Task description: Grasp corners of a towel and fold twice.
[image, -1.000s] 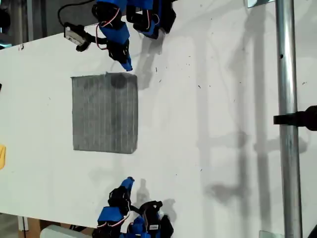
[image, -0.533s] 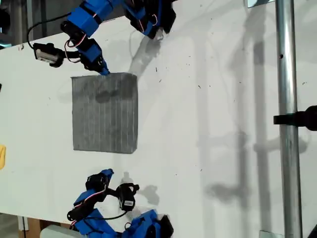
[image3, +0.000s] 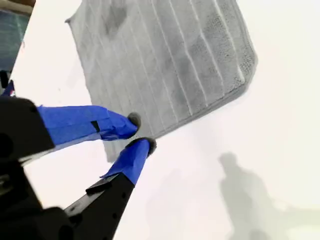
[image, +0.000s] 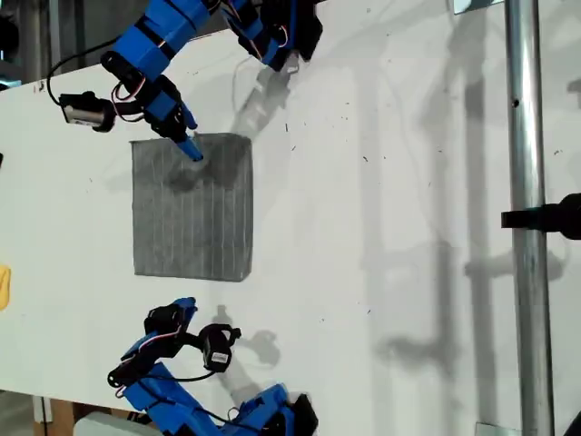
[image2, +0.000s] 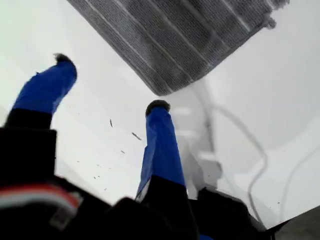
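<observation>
towel [image: 192, 207]: lies flat on the white table [image: 381, 182], left of centre in the exterior view; no fold visible yet
my first gripper [image2: 107, 82]: jaws spread, empty, just short of a corner
my second gripper [image3: 137, 132]: nearly closed, at towel edge; whether it pinches cloth, I cannot tell
left to do: probably both folds

one grey striped towel [image: 192, 207] with four corners, two blue grippers, my first gripper [image: 178, 309] and my second gripper [image: 189, 145], one white table [image: 381, 218], one metal pole [image: 528, 227]
</observation>
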Robot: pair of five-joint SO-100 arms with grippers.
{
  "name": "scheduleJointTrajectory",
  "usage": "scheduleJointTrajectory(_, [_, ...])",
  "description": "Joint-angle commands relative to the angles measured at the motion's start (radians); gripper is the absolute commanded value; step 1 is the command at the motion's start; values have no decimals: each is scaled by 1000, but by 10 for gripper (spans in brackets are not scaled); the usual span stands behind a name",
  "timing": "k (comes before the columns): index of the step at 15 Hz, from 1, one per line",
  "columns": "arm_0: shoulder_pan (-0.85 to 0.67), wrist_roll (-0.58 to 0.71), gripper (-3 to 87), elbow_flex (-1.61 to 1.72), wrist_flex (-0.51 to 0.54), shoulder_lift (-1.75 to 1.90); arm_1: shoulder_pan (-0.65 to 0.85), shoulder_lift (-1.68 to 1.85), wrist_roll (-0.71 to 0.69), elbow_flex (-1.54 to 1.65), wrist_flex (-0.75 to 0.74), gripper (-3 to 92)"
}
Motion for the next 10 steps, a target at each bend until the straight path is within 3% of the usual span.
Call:
scheduleJointTrajectory(1, [-14,5,45,-61,12,5,9,5,-40,48,-94,361])
scheduleJointTrajectory(6, [8,-5,43,-61,41,5,52,-15,-77,453,-423,327])
scheduleJointTrajectory(10, [32,-23,40,-60,48,5,80,-57,-52,612,-546,318])
